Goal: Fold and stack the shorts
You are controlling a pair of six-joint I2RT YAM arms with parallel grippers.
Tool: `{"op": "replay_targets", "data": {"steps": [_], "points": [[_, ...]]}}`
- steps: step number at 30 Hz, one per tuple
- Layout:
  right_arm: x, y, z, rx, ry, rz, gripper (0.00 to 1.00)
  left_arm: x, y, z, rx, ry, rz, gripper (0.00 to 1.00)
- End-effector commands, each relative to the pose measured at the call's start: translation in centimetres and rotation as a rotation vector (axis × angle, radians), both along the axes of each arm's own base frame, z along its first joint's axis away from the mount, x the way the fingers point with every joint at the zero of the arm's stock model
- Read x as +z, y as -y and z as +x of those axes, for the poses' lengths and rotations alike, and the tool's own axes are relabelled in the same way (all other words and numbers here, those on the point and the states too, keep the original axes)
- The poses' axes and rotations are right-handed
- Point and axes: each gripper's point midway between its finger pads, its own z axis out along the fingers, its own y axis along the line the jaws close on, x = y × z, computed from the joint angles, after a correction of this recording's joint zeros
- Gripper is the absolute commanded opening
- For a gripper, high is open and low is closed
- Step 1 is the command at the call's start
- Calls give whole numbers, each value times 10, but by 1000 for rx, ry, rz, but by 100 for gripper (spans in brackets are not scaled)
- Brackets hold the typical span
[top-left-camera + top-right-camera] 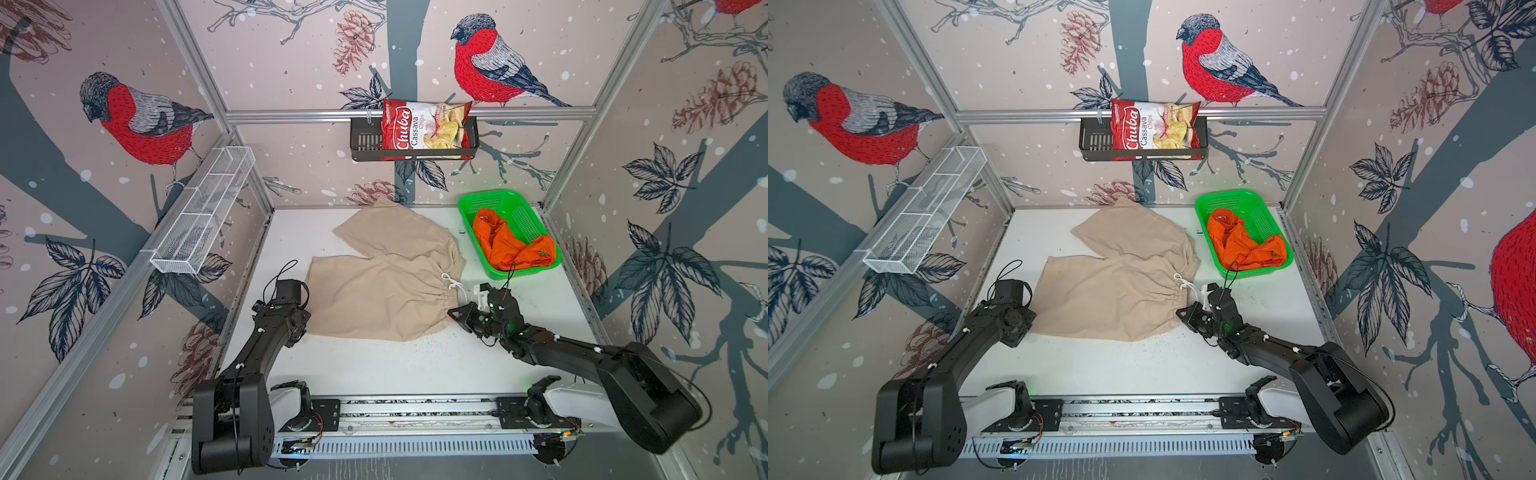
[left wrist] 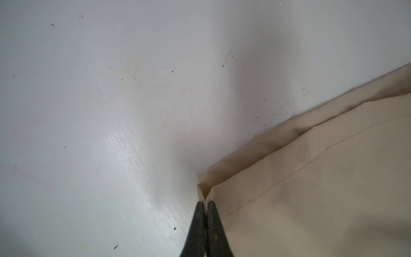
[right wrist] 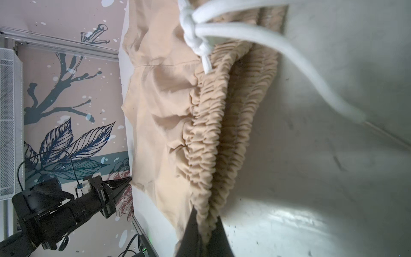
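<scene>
The beige shorts (image 1: 386,286) lie spread across the middle of the desk (image 1: 415,365), and the orange shorts (image 1: 511,245) sit bunched in the green basket (image 1: 490,199) at its far right corner. The right claw (image 3: 205,213) clamps the waistband (image 3: 213,133). The left claw (image 2: 206,203) is pinched together at the hem corner (image 2: 205,189), with so slight a bite that lifting may slip the corner free and skew the fold.

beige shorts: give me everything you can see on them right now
The beige shorts are thin, soft-looking tan cloth. They are spread mostly flat on the white table, with the two legs splayed apart, one toward the left and one toward the back wall. The gathered waistband faces right, and its knotted white drawstring trails onto the table. The right end effector is shut on the waistband's near end. The left end effector is shut at the near leg's hem corner.
</scene>
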Motion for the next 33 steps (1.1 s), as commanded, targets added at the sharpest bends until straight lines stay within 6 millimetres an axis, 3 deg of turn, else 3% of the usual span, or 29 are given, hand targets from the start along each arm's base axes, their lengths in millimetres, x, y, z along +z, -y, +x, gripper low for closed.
{"op": "replay_targets", "data": {"steps": [1,7,10,21,32,33], "points": [[-7,-1,-18,23,-46,-17,0,5,-2,-16,-5,-32,19,0],[-23,10,-61,36,-142,-52,1,29,11,-16,-43,74,-37,0],[-24,22,-72,24,-170,-81,0,45,13,-13,-63,151,-32,0],[27,28,-72,-27,-172,49,1,129,13,17,-221,358,70,0],[68,17,-66,59,-177,61,1,223,19,82,-388,562,199,0],[70,16,-67,70,-182,62,1,224,20,85,-396,559,203,0]]}}
